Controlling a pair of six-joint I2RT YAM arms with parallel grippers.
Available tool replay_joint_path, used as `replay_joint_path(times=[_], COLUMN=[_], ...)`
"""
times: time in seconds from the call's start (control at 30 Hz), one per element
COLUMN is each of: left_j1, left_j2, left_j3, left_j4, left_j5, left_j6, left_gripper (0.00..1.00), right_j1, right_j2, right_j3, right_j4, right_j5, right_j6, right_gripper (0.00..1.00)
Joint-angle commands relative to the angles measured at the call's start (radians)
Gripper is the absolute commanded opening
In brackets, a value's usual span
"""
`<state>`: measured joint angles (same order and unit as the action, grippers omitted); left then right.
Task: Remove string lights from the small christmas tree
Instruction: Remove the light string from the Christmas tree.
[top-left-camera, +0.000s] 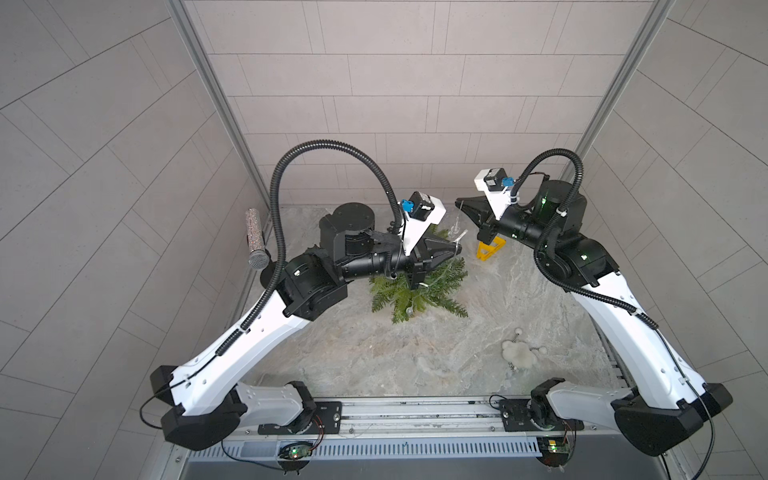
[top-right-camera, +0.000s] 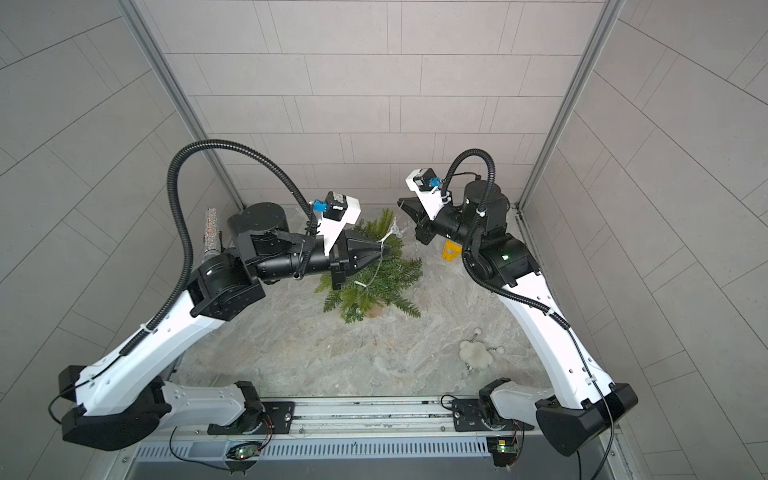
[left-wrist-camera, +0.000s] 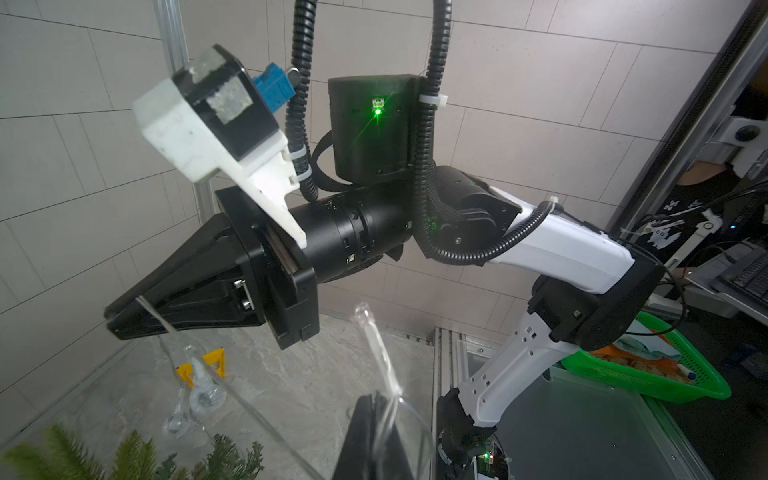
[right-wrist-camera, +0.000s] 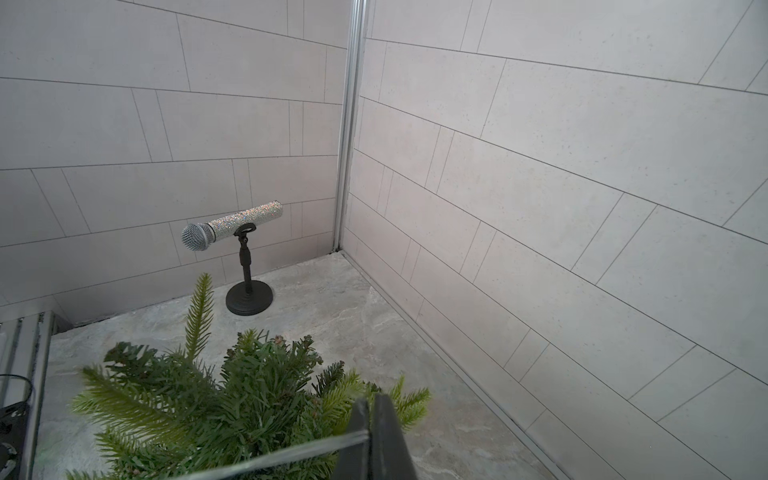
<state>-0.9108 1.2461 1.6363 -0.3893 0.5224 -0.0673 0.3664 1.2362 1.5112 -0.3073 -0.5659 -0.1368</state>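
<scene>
The small christmas tree (top-left-camera: 415, 293) (top-right-camera: 374, 282) stands upright mid-table, at the back. The string lights (top-left-camera: 456, 232) (top-right-camera: 390, 232) run as a thin clear wire from the tree's branches up to both grippers. Above the tree's right side, my left gripper (top-left-camera: 457, 249) (left-wrist-camera: 375, 397) is shut on the wire (left-wrist-camera: 376, 345). My right gripper (top-left-camera: 459, 203) (right-wrist-camera: 371, 398) hangs higher and farther back, also shut on the wire (right-wrist-camera: 291, 453). Between them the wire sags with a few clear bulbs (left-wrist-camera: 205, 395). More wire lies over the tree's needles (right-wrist-camera: 232, 399).
A yellow plastic triangle (top-left-camera: 490, 249) (left-wrist-camera: 203, 365) lies under the right wrist. A fluffy white pom-pom keychain (top-left-camera: 515, 353) rests at the front right. A glittery microphone on a stand (top-left-camera: 255, 237) (right-wrist-camera: 232, 224) is at the left wall. A green basket (left-wrist-camera: 665, 365) sits off the table.
</scene>
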Motion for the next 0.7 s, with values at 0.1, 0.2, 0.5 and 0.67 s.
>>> replay_joint_path(times=[0.1,0.2,0.5,0.67], left_j1=[-0.048,-0.049,-0.049,-0.048], left_j2=[-0.096,-0.088,-0.128,-0.121], left_j3=[0.083,0.117,0.188,0.221], left_j4=[-0.139,-0.21,-0.359,-0.397], left_j5=[0.156,0.166,0.075,0.149], left_j6=[0.024,0.052,0.136,0.144], left_gripper=[0.02,0.02,0.0,0.05], right_j1=[-0.044,-0.042,-0.031,-0.022], right_j2=[0.03,0.031,0.03,0.031], right_j3=[-0.027,-0.029,-0.04,-0.043], right_j4=[0.057,0.062,0.063,0.078], right_j5=[0.15,0.141,0.139,0.128], right_j6=[0.049,0.055,0.056,0.065], right_gripper=[0.0,0.0,0.0,0.0])
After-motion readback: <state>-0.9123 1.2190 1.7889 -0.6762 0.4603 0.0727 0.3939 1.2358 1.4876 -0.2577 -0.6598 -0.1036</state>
